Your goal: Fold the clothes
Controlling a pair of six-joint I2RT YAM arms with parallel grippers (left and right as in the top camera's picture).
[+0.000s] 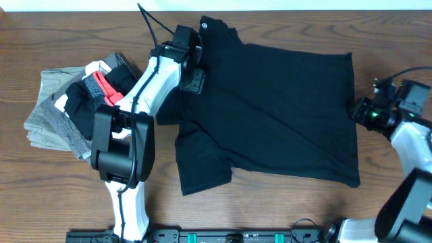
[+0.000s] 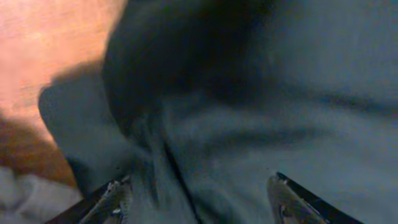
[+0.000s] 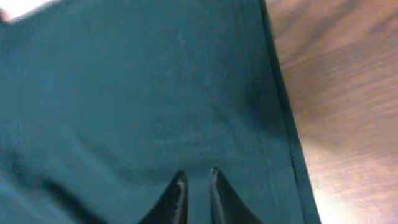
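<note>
T-shirt (image 1: 283,108) lies flat mid-table (image 1: 61,196). Its long axis runs side to side between the 2 arms: sleeves toward the left arm, hem (image 1: 354,115) toward the right.

Left gripper (image 2: 202,200) sits over the sleeve-end cloth with its fingers spread wide. Bunched fabric lies between them and nothing is pinched. The neck itself is hidden under the arm.

Right gripper (image 3: 196,196) is right at the hem edge, just inside it, with bare wood beside. Its fingers are drawn almost together, leaving only a thin gap. No cloth is caught in that gap.

So each arm owns 1 end. The near sleeve (image 1: 202,165) sticks out toward the robot, and the left arm is the closer one to it. The hem is only within the right arm's reach.

Judgement: any fold along the long axis means the right arm carries the hem leftward, toward the left gripper. Sleeve tuck-ins fall to the left arm.

The pile of gray and white garments (image 1: 54,115) sits close by, off the left side.
</note>
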